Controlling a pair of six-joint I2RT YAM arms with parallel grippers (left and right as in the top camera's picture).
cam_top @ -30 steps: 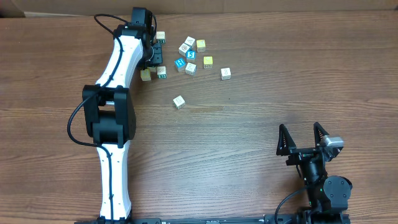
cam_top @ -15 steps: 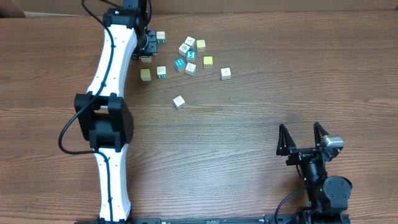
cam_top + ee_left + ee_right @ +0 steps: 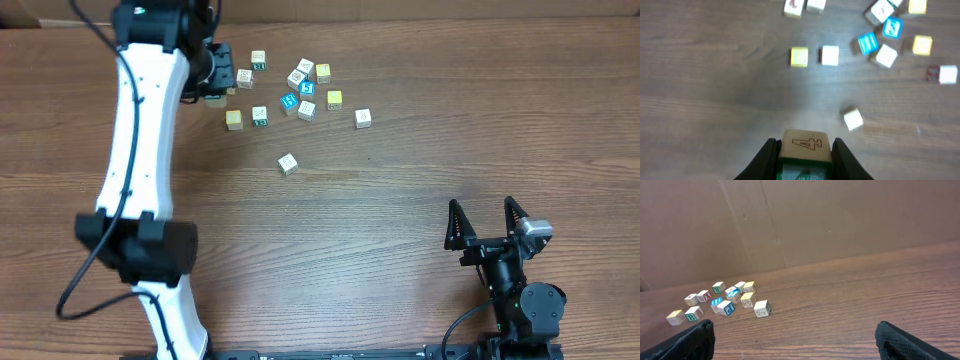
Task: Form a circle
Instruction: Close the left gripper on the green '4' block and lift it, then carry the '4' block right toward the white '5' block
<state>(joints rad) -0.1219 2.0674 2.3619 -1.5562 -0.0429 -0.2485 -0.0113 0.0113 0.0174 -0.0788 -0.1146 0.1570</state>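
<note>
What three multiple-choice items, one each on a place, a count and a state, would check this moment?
1. Where is the cube stamped 4?
A) lying loose among the others
B) between the fingers of the left gripper
C) stacked on another cube
2. How many cubes show a blue top from overhead?
A) none
B) two
C) five
3. How do the jaws of the right gripper stand?
A) spread, nothing between them
B) shut on a cube
C) shut, bare

1 B: the left wrist view shows it clamped between both fingers.
2 B: the two blue-topped cubes sit side by side in the scatter.
3 A: its fingers stand wide apart, far from every cube.
</note>
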